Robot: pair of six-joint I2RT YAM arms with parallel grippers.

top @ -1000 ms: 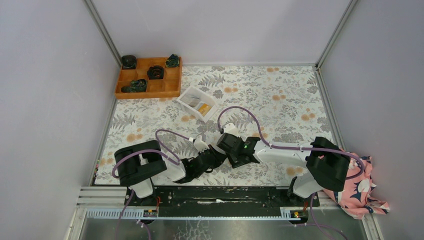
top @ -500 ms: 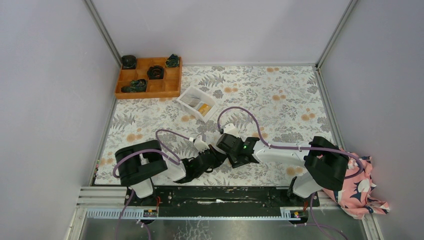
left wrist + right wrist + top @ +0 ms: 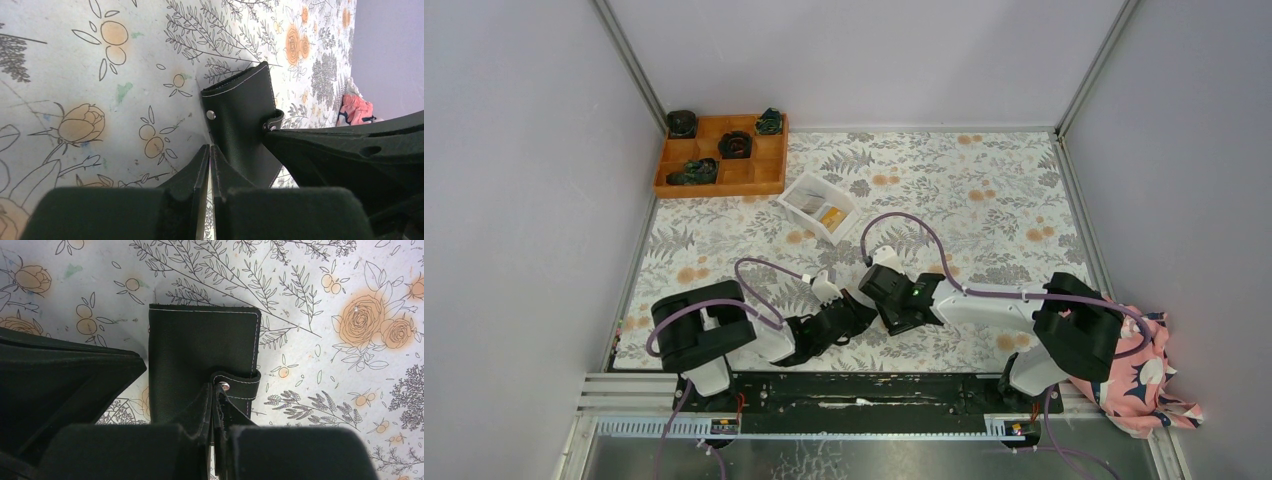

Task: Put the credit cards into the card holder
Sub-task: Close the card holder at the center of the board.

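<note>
The black card holder (image 3: 200, 350) lies closed and flat on the flowered table, and it also shows in the left wrist view (image 3: 245, 120). My right gripper (image 3: 216, 390) is shut on its clasp tab (image 3: 242, 382), beside the snap. My left gripper (image 3: 210, 150) is shut, its tips touching the holder's edge, with nothing visible between the jaws. In the top view both grippers (image 3: 867, 303) meet over the holder and hide it. The credit cards, one whitish-grey (image 3: 807, 200) and one orange-yellow (image 3: 831, 217), lie in the white tray (image 3: 799, 188) further back.
An orange compartmented box (image 3: 721, 178) with dark objects stands at the back left corner. A pink flowered cloth (image 3: 1139, 385) lies off the table's near right edge. Grey walls close in the table on three sides.
My right wrist has stayed in place. Nothing has visibly moved.
</note>
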